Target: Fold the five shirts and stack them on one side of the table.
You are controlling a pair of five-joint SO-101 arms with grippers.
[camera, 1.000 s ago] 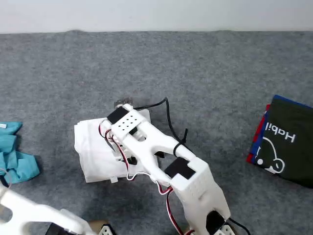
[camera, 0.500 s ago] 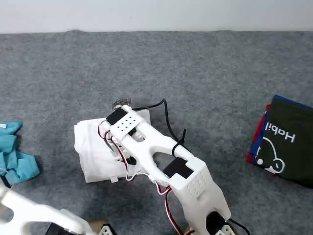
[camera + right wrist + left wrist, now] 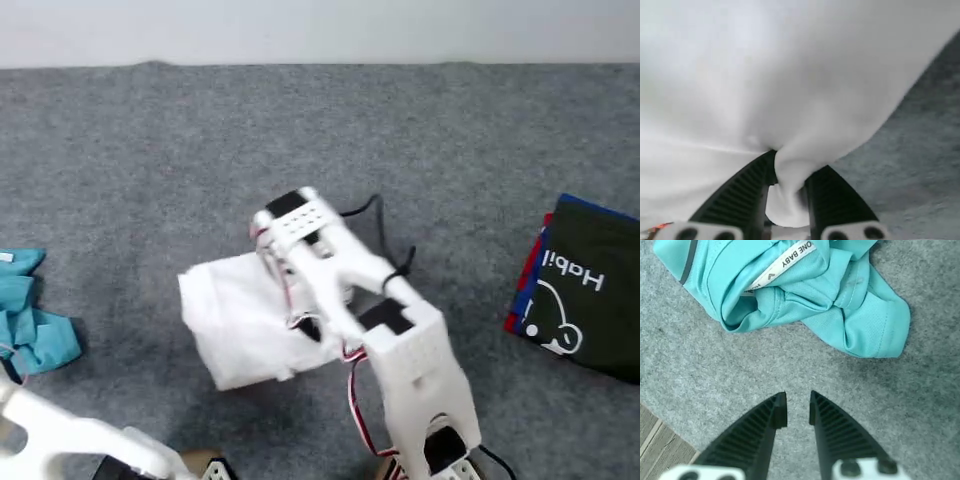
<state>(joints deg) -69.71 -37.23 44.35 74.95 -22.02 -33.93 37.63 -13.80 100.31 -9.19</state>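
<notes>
A folded white shirt (image 3: 240,320) lies near the middle of the grey table. My right gripper (image 3: 790,182) is shut on a pinch of its cloth (image 3: 790,100), and the right arm (image 3: 345,290) stretches over its right part. A crumpled teal shirt (image 3: 30,315) lies at the left edge, seen close in the left wrist view as the teal shirt (image 3: 790,295). My left gripper (image 3: 797,407) hovers just short of it, fingers narrowly apart with nothing between them. A stack of folded shirts (image 3: 585,290), black on top, sits at the right edge.
The grey felt table (image 3: 320,130) runs back to a white wall. A strip of wooden surface (image 3: 655,450) shows past the felt's edge near my left gripper. The left arm's white body (image 3: 70,435) sits at the front left corner.
My right gripper has dragged the white shirt slightly to the right, toward the stack; the shirt's left edge shifted rightward. The left arm and the teal shirt stayed put.
</notes>
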